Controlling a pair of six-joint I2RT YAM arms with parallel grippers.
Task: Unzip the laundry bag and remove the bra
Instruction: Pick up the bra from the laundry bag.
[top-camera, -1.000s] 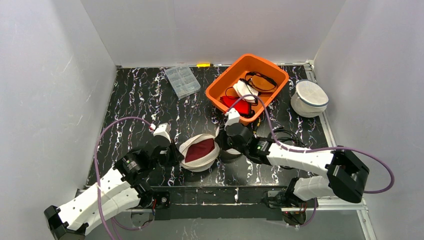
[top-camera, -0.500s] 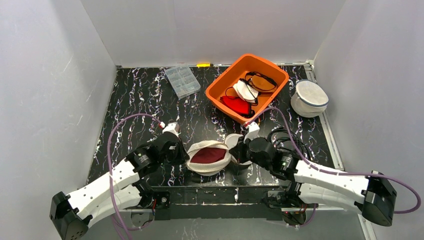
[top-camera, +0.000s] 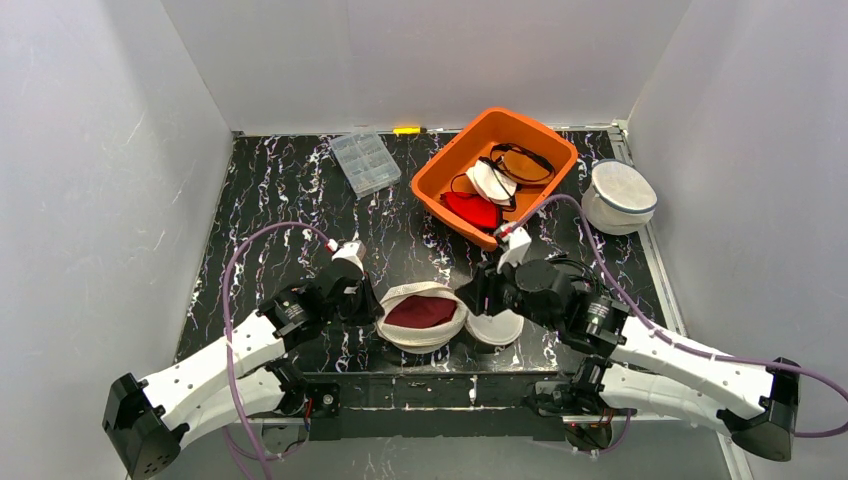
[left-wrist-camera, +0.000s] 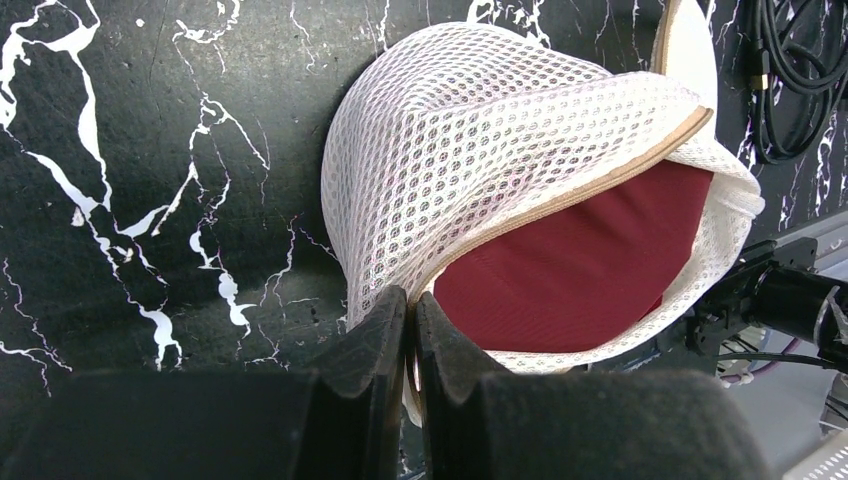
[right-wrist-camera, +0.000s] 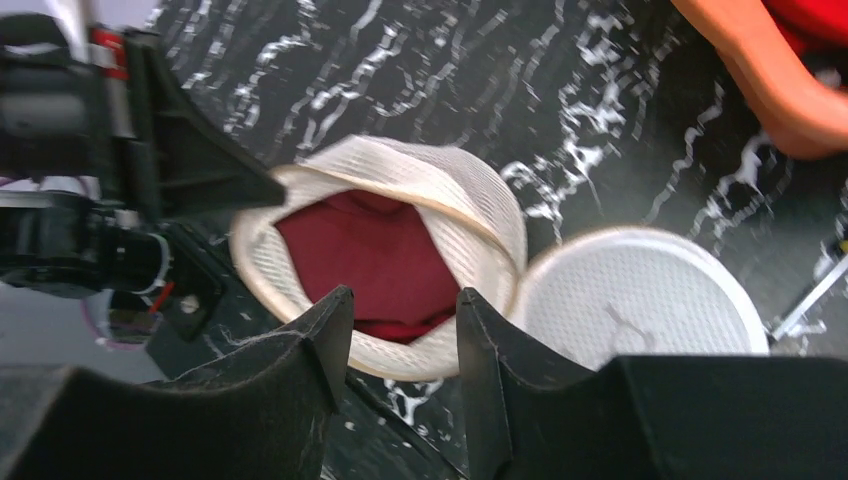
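Note:
The white mesh laundry bag (top-camera: 398, 322) lies unzipped at the near middle of the table, with the dark red bra (top-camera: 421, 311) showing inside. Its round lid flap (top-camera: 497, 328) lies flat to its right. My left gripper (top-camera: 372, 305) is shut on the bag's left rim; in the left wrist view the gripper (left-wrist-camera: 412, 300) pinches the mesh edge of the bag (left-wrist-camera: 480, 130) beside the bra (left-wrist-camera: 570, 270). My right gripper (top-camera: 477, 296) hovers open over the bag's right side. In the right wrist view the gripper (right-wrist-camera: 405, 300) holds nothing above the bra (right-wrist-camera: 370, 250) and the flap (right-wrist-camera: 640, 300).
An orange bin (top-camera: 452, 148) with several garments stands at the back right. A second zipped white bag (top-camera: 619, 196) sits by the right wall. A clear plastic box (top-camera: 364, 161) and a small yellow item (top-camera: 407, 130) lie at the back. Black cables (top-camera: 572, 268) coil near the right arm.
My right gripper has opened and let go of the lid flap, which now lies flat beside the bag. The bag and both arms have shifted right. The left gripper keeps its hold.

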